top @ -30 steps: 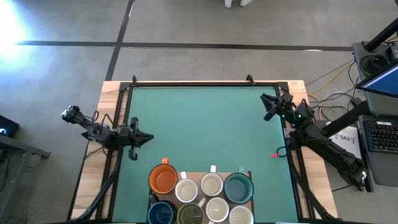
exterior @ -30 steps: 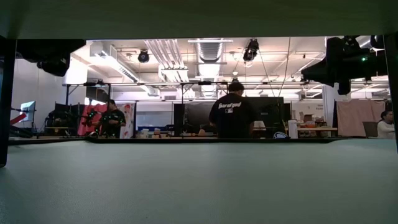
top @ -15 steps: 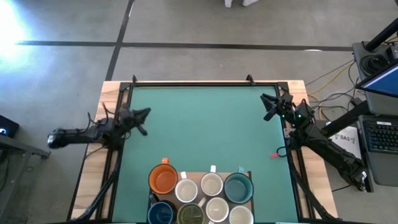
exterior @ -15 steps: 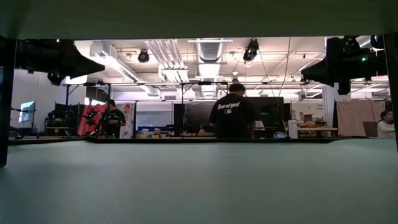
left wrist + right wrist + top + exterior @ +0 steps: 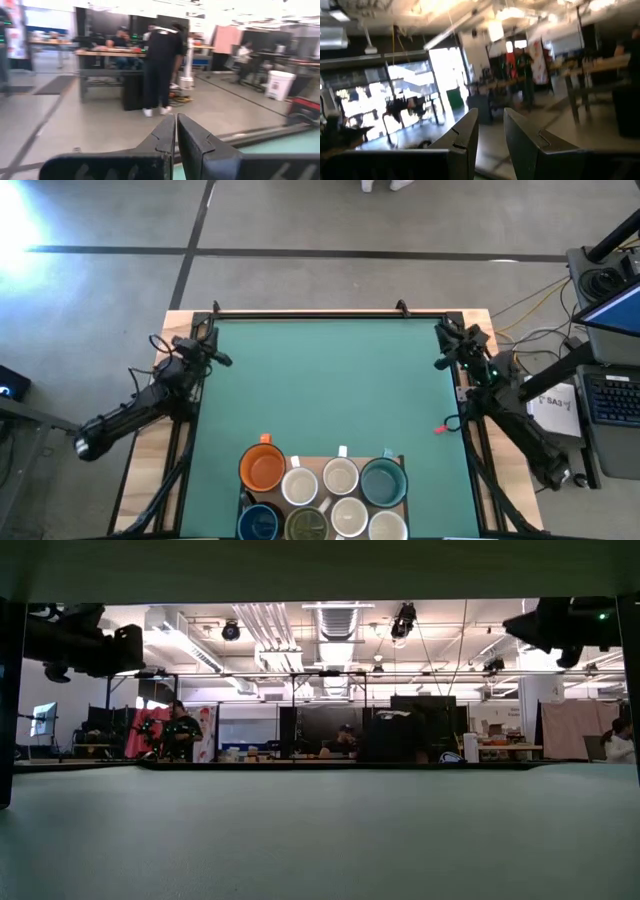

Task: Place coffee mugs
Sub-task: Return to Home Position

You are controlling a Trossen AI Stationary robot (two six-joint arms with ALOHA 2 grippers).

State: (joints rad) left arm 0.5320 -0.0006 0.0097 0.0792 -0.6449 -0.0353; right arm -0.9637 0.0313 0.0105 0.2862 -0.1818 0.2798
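Note:
Eight coffee mugs stand close together, mouths up, on a wooden board (image 5: 396,461) at the middle of the table's near edge. They are an orange mug (image 5: 263,469), a teal mug (image 5: 381,481), a dark blue mug (image 5: 259,524), an olive-green mug (image 5: 305,526) and several white mugs (image 5: 340,477). My left gripper (image 5: 218,358) is shut and empty above the table's far left edge, well off the mugs. My right gripper (image 5: 442,347) hangs above the far right edge, its fingers a narrow gap apart and empty.
The green mat (image 5: 330,385) lies bare between the two arms and the mugs. A black frame (image 5: 305,314) runs along the table's far edge. People stand at benches in the room beyond the table (image 5: 180,732).
My left gripper has swung from about halfway up the table toward the table's far edge, along the left side, and has turned from pointing right to pointing far-right. My right gripper has shifted a little toward the right edge. The mugs have kept still.

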